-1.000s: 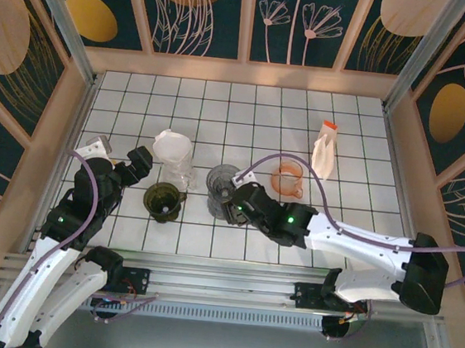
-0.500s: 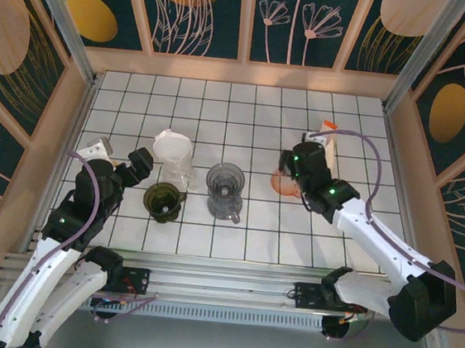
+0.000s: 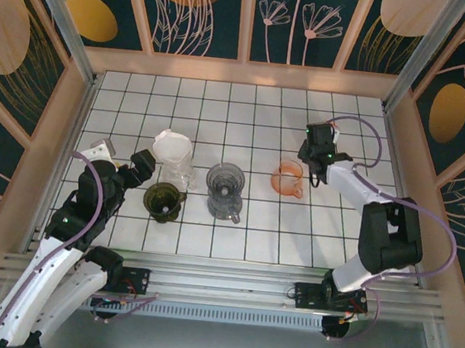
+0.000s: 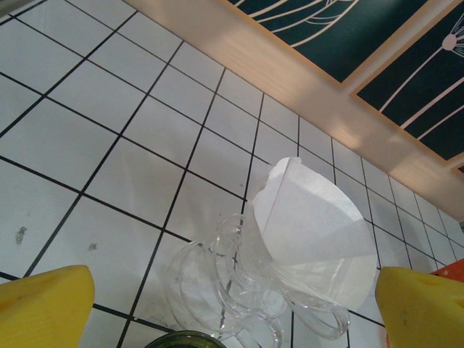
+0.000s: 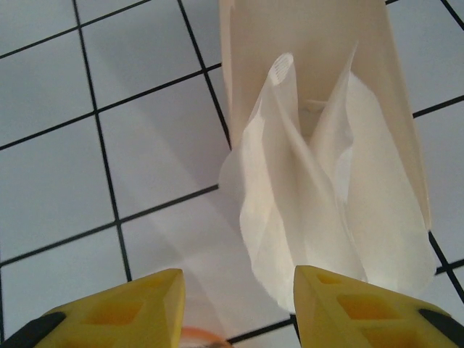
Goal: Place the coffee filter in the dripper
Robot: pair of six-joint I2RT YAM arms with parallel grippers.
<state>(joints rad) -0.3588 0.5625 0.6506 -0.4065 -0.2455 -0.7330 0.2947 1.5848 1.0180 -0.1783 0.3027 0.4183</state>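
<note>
Seen from above, the left gripper [image 3: 125,163] sits at the near left beside a clear dripper [image 3: 176,171] with a white coffee filter [image 3: 171,145] standing in it, and the right gripper [image 3: 318,152] hangs far right. In the left wrist view its yellow fingers [image 4: 43,304] are spread wide and hold nothing, just short of filter and dripper. In the right wrist view the fingers [image 5: 116,312] stand partly apart, clamping nothing, at the near edge of a stack of filters [image 5: 319,210] in a beige holder [image 5: 312,43].

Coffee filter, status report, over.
Left gripper open, facing the clear dripper with a paper filter in it. Right gripper open at the filter stack, nothing gripped yet. Nothing blocking.
</note>
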